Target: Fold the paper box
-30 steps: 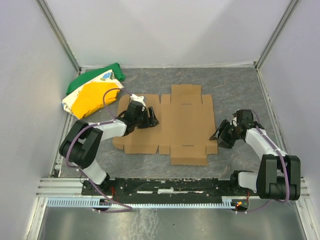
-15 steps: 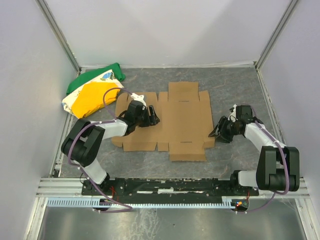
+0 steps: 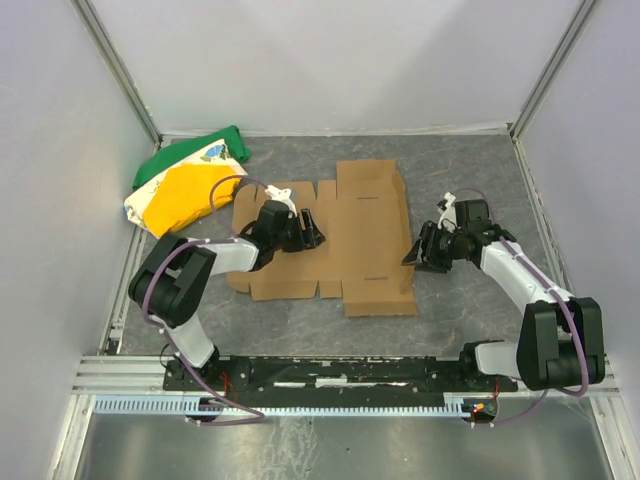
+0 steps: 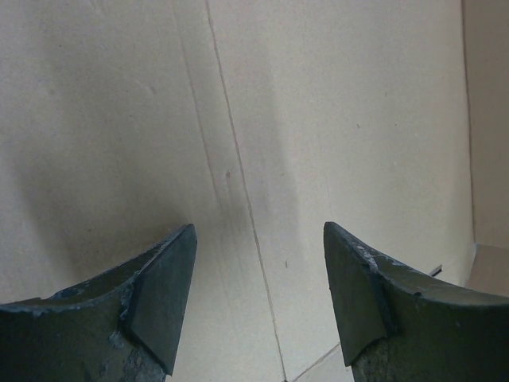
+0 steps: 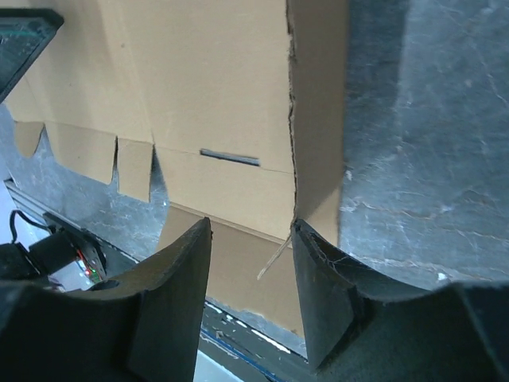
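While the paper box (image 3: 365, 235) lies flat mid table (image 3: 470, 180), long axis 9-to-3, the left gripper (image 3: 305, 232) sits on its 9 o'clock panel, jaws apart over a crease. The right gripper (image 3: 415, 256) is at the 3 o'clock edge, jaws apart and unclamped. The side flap there looks lifted, and the right arm is nearer that fold.

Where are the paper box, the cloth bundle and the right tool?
paper box (image 3: 365, 235), top view, middle panel.
cloth bundle (image 3: 185, 195), top view, yellow part.
right tool (image 5: 250, 231), right wrist view, between its fingertips.
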